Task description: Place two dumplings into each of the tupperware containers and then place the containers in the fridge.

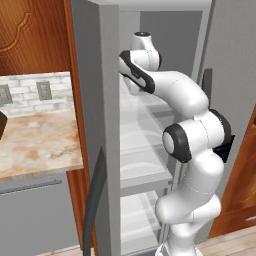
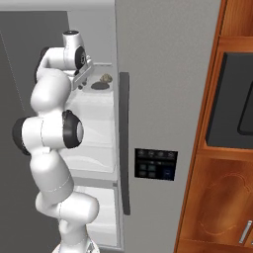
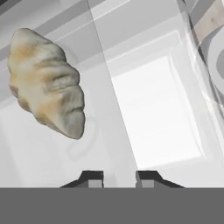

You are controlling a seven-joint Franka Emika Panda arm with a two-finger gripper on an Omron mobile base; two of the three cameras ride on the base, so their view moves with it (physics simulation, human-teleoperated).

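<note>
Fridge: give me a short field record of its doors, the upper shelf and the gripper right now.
fridge: left door open; right door, with the dispenser panel, shut
arm: reaches in at the upper shelf
gripper: open, nothing between the tips
on upper shelf: pale lumpy food item; dark flat thing beside it, too small to identify

1. The fridge point(image 1: 92, 100) is plain grey, with pale translucent shelves point(image 1: 142, 170).
2. Its door panel point(image 2: 155, 164) is black.
3. The dumpling point(image 3: 46, 83) is mottled tan and cream.
4. The tabletop point(image 1: 37, 145) is marbled beige-orange.
5. The cabinets point(image 2: 217, 197) are reddish-brown wood.
6. The fingers point(image 3: 92, 179) are dark.
</note>
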